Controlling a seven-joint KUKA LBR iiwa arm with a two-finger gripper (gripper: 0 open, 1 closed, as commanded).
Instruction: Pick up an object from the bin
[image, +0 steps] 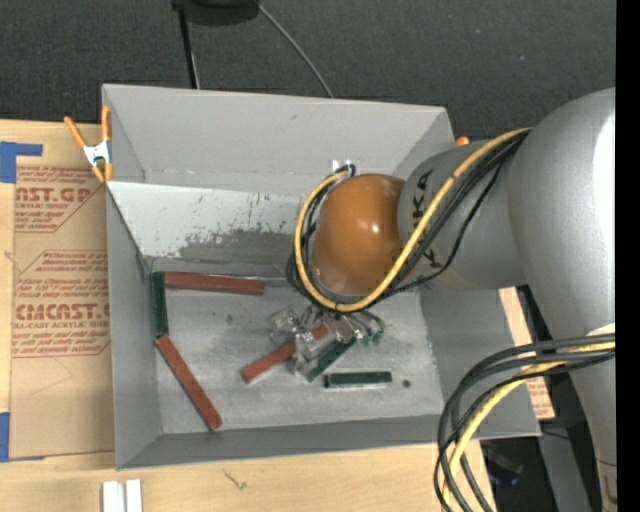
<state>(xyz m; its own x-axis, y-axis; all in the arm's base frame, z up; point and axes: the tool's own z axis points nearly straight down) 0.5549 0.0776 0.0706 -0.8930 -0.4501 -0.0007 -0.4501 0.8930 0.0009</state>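
Note:
My gripper (308, 340) hangs low over the middle of the bin floor, below the orange cover on the wrist. A short red-brown stick (265, 367) lies slanted just to its left, its upper end reaching in under the gripper. A dark green stick (342, 356) lies tilted directly beneath the gripper's right side. Another dark green stick (357, 380) lies flat just below it, apart from the gripper. The gripper's body hides whether either stick is gripped.
A long red-brown stick (213, 284) lies along the back wall at the left. A dark green stick (158, 303) stands along the left wall. Another red-brown stick (187, 382) slants across the front left corner.

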